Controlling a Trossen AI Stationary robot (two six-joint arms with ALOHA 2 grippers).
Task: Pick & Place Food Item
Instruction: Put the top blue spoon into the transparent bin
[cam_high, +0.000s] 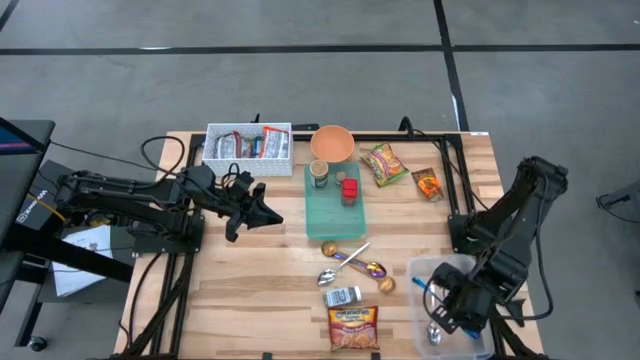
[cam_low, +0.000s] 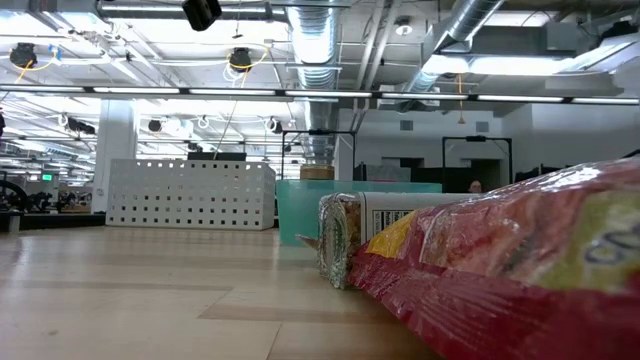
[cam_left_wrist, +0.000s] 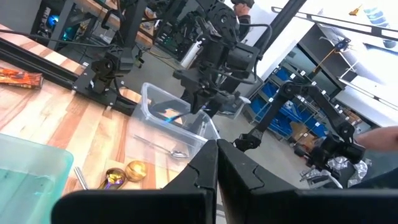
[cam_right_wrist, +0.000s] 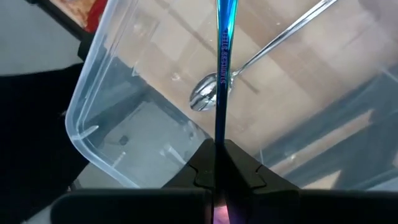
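The right gripper hangs over the clear plastic bin at the table's near right corner, its fingers clamped on the handle of a blue iridescent utensil that is held roughly level above the bin, where a silver spoon already lies. The left gripper waits with its fingers pressed together and empty, above the wood just left of the green tray. A red food packet lies at the near edge, with two more spoons just behind it.
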